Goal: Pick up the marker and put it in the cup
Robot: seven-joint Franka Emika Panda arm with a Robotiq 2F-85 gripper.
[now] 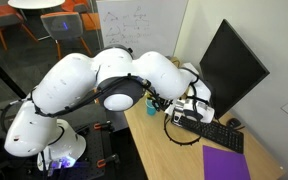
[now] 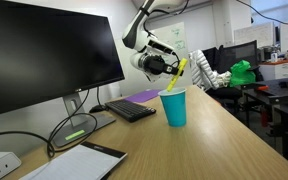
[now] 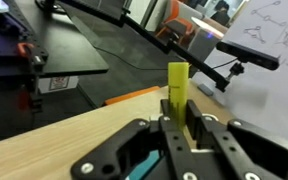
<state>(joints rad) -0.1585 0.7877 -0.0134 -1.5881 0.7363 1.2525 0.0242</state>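
Room: an office, with a wooden desk in front and more desks and chairs behind.
Arm: bulky and white, reaching out over the desk.
Monitor: stands on the desk, well apart from the cup.
Keyboard: lies near the cup, behind it.
Cup: upright, mouth open, probably light enough to tip.
Gripper: jaws pinched narrowly on the marker.
Marker: held tilted above the cup, its lower end near the rim.
Risk: depth is unclear; if the marker is off-centre when released, it may strike the rim, bounce out or topple the cup.
Risk: lowering at this slant could push the cup aside.
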